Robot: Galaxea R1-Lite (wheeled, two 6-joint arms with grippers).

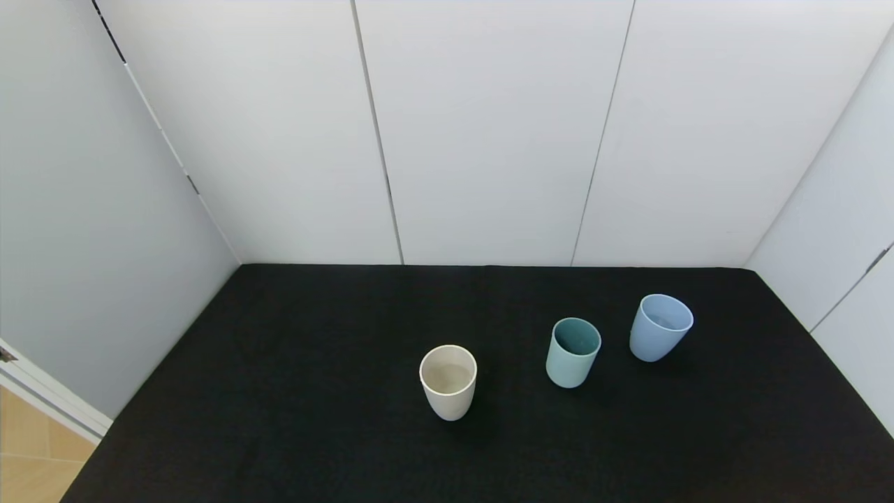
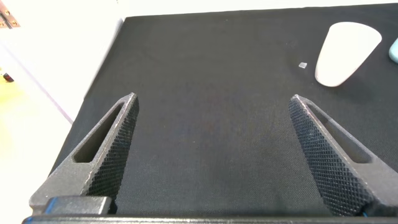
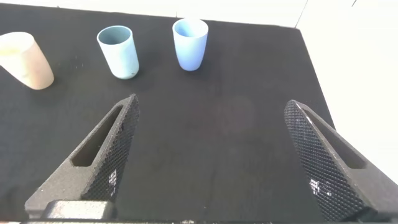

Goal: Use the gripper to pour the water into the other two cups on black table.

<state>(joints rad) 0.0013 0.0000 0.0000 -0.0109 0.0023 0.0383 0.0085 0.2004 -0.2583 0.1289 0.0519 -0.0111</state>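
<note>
Head view: upright periwinkle-blue cup (image 1: 661, 327) stands untouched; right pincer (image 3: 211, 155) gapes wide, empty.

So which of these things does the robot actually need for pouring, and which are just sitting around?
Needed:
- blue cup, holding the water
- white cup
- teal cup
- black table
- right gripper, open
- left gripper, open

Just there:
- small pale speck on the table
- white wall panels

Three handleless cups stand upright, apart, on the black table (image 1: 293, 391): a cream-white tumbler (image 1: 448, 381) nearest, a teal-green tumbler (image 1: 573, 351) mid-row, and the periwinkle-blue cup (image 1: 660, 327) (water barely discernible) farthest right.
</note>
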